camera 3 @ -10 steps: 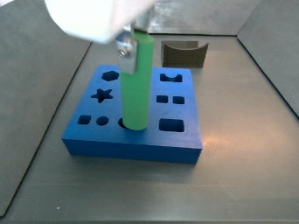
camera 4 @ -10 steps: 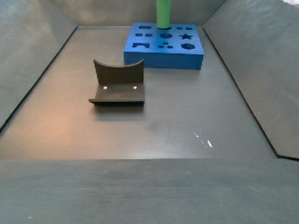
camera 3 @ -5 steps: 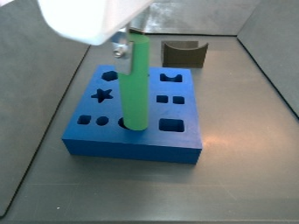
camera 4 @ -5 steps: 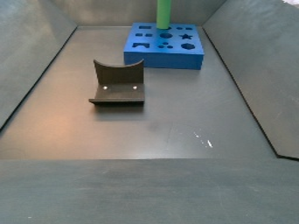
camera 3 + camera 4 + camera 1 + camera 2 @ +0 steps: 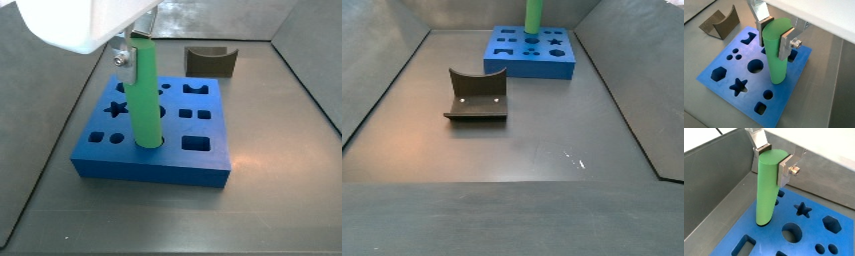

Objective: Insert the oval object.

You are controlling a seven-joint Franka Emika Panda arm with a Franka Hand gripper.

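Note:
The oval object [image 5: 143, 100] is a long bright green rod that stands nearly upright on the blue block [image 5: 201, 172]. Its lower end sits at a hole near the block's front edge; I cannot tell how deep it is. The gripper [image 5: 131, 50] is shut on the rod's top end. In both wrist views the silver fingers [image 5: 787, 42] [image 5: 785, 168] clamp the rod [image 5: 777, 60] [image 5: 767, 193] from two sides above the block [image 5: 784, 95] [image 5: 812, 225]. In the far side view the rod [image 5: 533, 15] rises from the block [image 5: 529, 68], and the gripper is out of frame.
The dark grey curved block [image 5: 210, 60] [image 5: 476, 95] [image 5: 721, 22] stands on the grey floor apart from the blue block. The blue block's top has star, hexagon, round and square holes. Grey metal walls [image 5: 717, 173] enclose the floor.
The gripper has moved left in the near side view, carrying the rod's top with it. The rod now leans slightly left in that view; its lower end stays at the same hole.

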